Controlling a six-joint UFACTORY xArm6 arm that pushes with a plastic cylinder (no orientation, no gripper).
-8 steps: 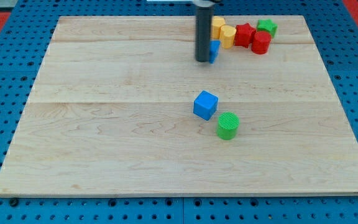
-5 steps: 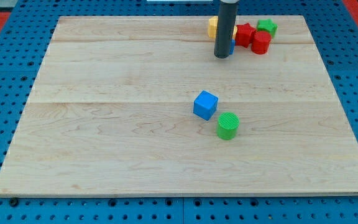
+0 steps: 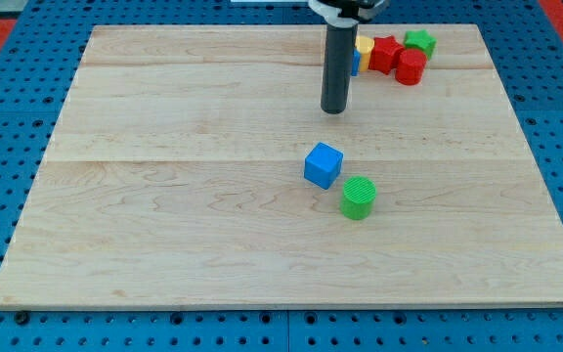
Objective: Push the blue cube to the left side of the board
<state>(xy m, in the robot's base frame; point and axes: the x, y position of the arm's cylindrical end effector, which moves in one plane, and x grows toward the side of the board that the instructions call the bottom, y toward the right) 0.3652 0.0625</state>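
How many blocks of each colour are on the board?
Blue: 2, the blue cube and a small blue block half hidden behind the rod
Green: 2, a cylinder and a star
Red: 2
Yellow: 1 showing
Total: 7 visible

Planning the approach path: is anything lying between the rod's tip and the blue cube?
Nothing: in the camera view only bare board separates my tip from the blue cube below it.
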